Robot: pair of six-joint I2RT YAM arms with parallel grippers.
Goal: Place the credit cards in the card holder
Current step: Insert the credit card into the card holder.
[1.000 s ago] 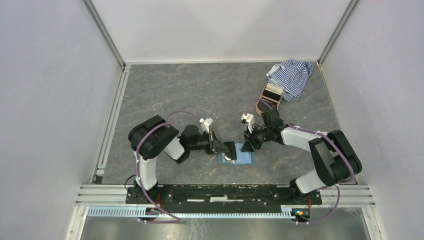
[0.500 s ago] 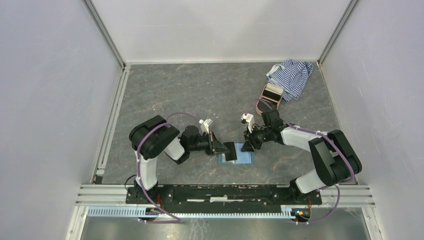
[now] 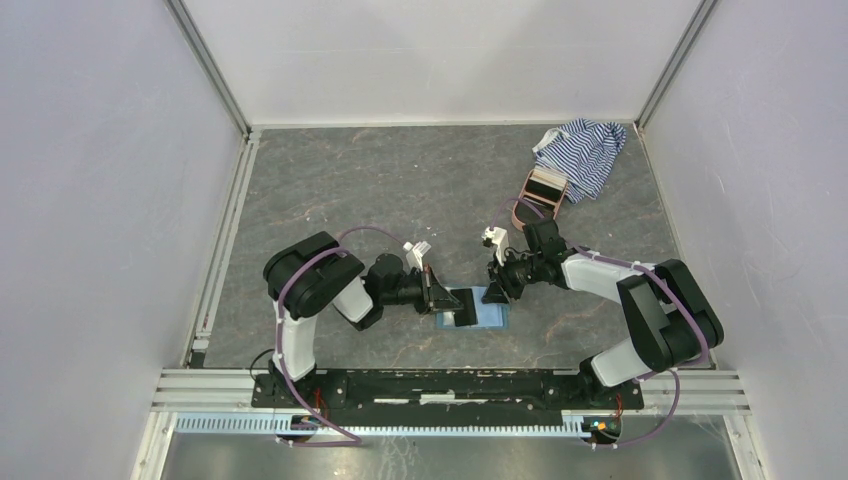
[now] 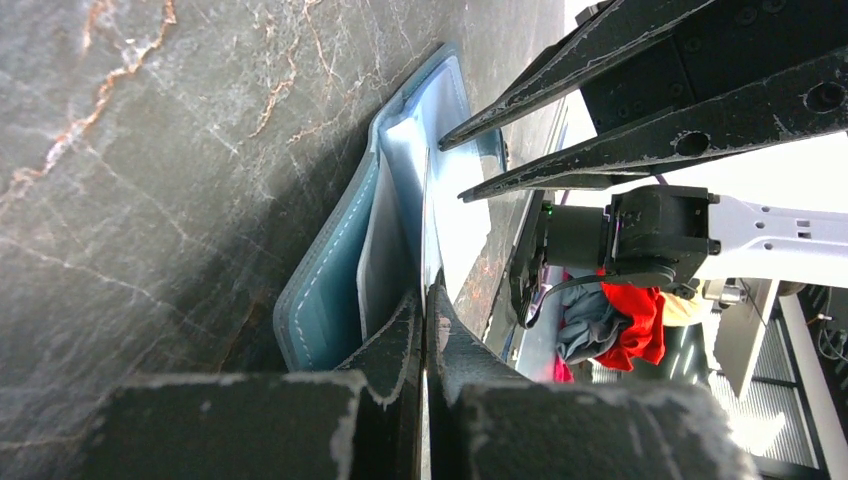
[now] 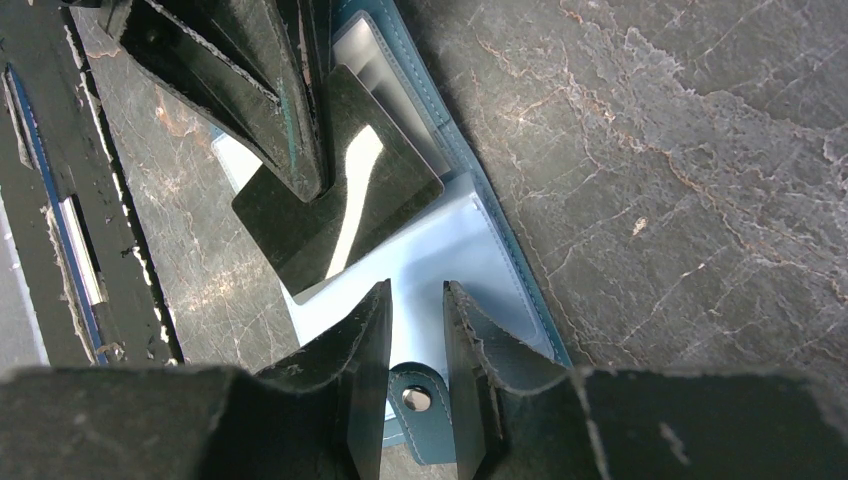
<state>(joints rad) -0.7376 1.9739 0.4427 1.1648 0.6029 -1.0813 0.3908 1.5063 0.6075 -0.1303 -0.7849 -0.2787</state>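
The teal card holder lies open on the bench, toward 6 o'clock of centre, pale inside up. From 9 o'clock the left claw is pressed together on a dark grey credit card, whose free end lies over the holder's left half by the pockets. From 3 o'clock the right claw is narrowly spread, tips at the holder's inside beside the snap tab. A striped cloth lies at 1 o'clock.
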